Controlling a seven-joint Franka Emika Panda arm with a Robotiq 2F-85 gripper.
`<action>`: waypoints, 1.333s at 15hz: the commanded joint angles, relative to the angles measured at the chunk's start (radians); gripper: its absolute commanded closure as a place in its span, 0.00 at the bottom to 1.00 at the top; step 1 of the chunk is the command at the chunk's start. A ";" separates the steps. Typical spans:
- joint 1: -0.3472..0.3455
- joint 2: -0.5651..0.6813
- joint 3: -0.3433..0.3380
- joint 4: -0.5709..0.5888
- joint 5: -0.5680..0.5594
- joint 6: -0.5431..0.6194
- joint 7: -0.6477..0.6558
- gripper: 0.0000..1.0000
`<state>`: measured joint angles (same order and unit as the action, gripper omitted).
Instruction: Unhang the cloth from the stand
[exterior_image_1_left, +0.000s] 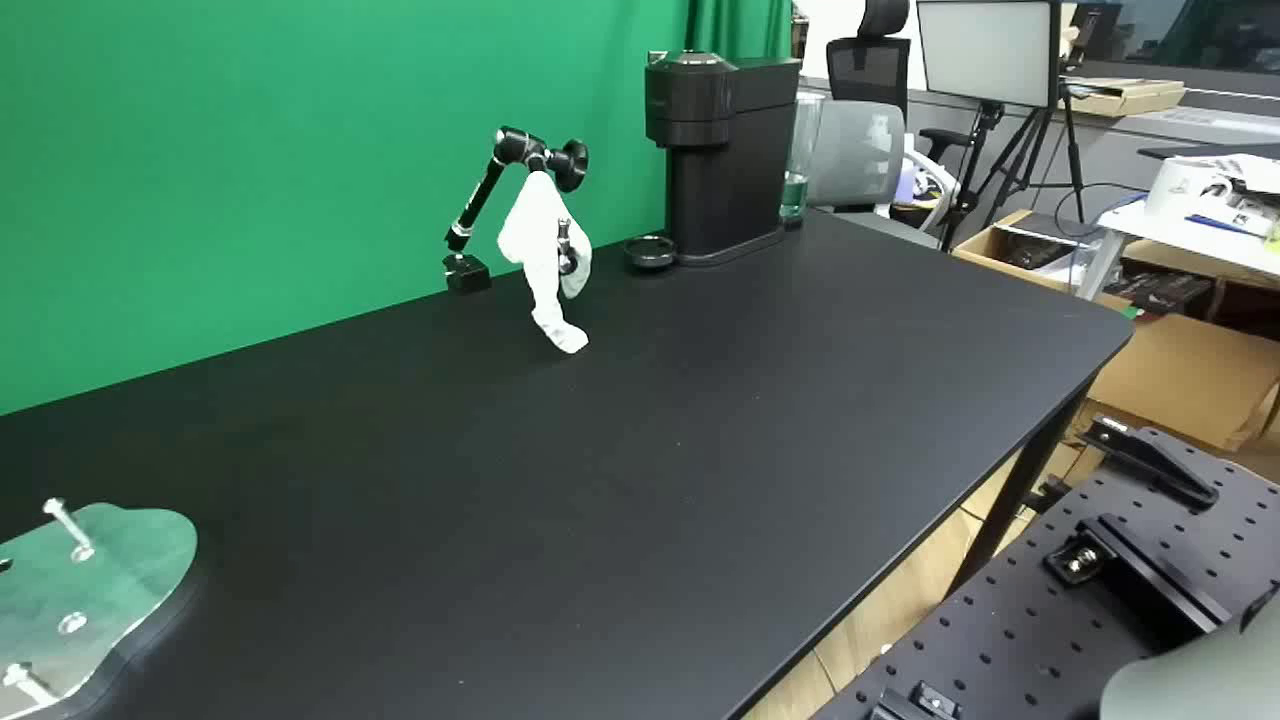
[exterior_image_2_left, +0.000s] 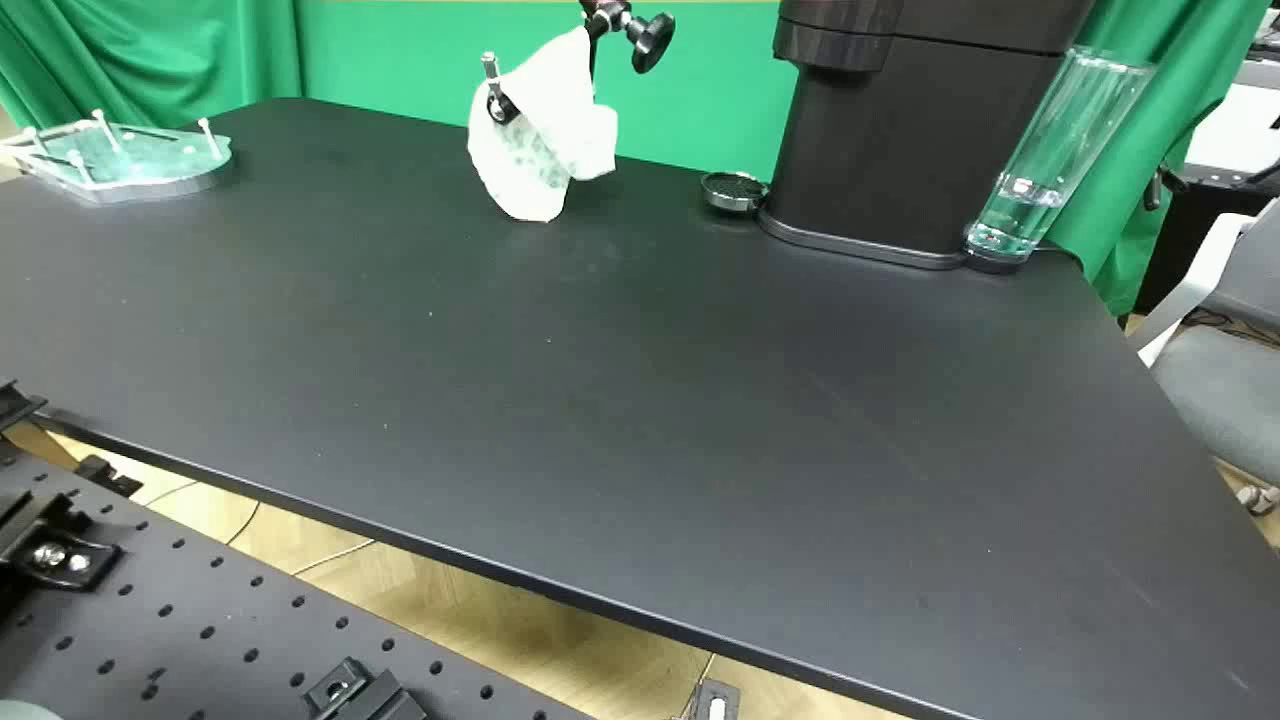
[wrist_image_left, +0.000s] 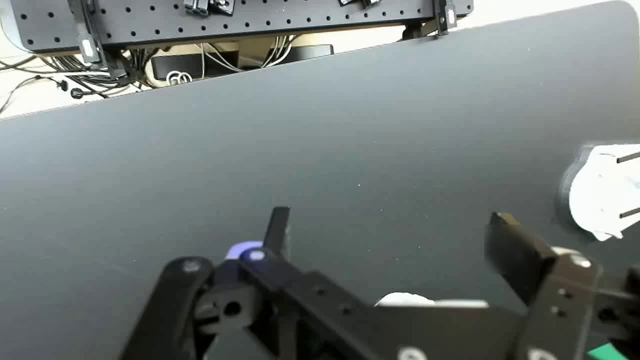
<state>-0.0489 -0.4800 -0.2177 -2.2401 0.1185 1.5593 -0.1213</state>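
A white cloth (exterior_image_1_left: 530, 235) hangs draped over the black jointed stand (exterior_image_1_left: 482, 200) near the green wall. Its lower end hangs close to or onto the table; contact is unclear. In an exterior view the cloth (exterior_image_2_left: 545, 120) drapes below the stand's knob (exterior_image_2_left: 650, 42), and a small metal fitting shows against it. My gripper (wrist_image_left: 391, 215) appears in the wrist view only, with its fingers wide apart and nothing between them. A white edge (wrist_image_left: 404, 299), perhaps the cloth, peeks out past the gripper body at the bottom; the rest is hidden there.
A black coffee machine (exterior_image_1_left: 735, 160) with a clear water tank (exterior_image_2_left: 1050, 160) stands beside the stand. A small round dish (exterior_image_1_left: 650, 252) sits between them. A clear plate with pegs (exterior_image_1_left: 130, 570) lies at the table's (exterior_image_1_left: 650, 450) far end. A perforated base (exterior_image_1_left: 960, 630) adjoins the table.
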 joint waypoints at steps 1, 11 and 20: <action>-0.026 0.004 0.020 0.003 0.008 -0.003 -0.010 0.00; -0.026 0.004 0.020 0.003 0.008 -0.002 -0.010 0.00; -0.014 0.218 0.100 -0.032 -0.155 0.521 -0.045 0.00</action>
<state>-0.0721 -0.3737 -0.1400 -2.2982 -0.0004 1.9835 -0.1429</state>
